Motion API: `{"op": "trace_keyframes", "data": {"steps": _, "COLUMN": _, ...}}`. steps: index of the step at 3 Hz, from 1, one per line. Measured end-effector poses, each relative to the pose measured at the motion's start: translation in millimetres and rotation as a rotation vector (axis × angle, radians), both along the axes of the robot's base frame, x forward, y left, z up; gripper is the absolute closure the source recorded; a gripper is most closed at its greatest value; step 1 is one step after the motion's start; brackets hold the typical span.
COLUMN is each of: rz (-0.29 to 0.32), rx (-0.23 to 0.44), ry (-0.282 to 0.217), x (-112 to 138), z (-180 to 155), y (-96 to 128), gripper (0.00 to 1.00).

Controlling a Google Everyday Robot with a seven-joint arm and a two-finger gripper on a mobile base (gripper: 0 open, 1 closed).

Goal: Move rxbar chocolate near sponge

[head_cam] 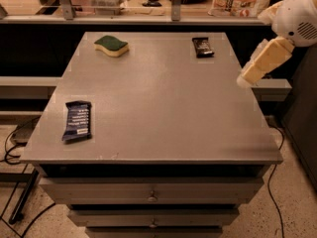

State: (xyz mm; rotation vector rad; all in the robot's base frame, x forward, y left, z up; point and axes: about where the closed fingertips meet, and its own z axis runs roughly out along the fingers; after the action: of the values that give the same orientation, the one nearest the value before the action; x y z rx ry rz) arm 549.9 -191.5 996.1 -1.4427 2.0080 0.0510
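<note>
The rxbar chocolate (203,46), a small black-brown wrapped bar, lies flat near the far right corner of the grey table (158,98). The sponge (112,45), dark green on top with a pale yellow body, lies near the far left of the table. My gripper (246,77) hangs at the end of the cream arm over the table's right edge, to the right of and nearer than the rxbar chocolate, clear of it and holding nothing that shows.
A longer dark-blue wrapped bar (77,120) with white text lies near the front left edge. A glass-fronted counter (148,4) with packaged goods runs behind the table. Drawers (151,197) sit below the tabletop. Cables (12,148) lie on the floor at left.
</note>
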Motion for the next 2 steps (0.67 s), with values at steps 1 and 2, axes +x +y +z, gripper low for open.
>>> {"op": "trace_keyframes", "data": {"steps": 1, "rz": -0.065, "rx": 0.067, "ry": 0.036, "x": 8, "z": -8, "y": -2, "gripper": 0.0}}
{"op": "trace_keyframes", "data": {"steps": 2, "rz": -0.103, "rx": 0.175, "ry": 0.037, "x": 36, "z": -14, "y": 3, "gripper": 0.0}}
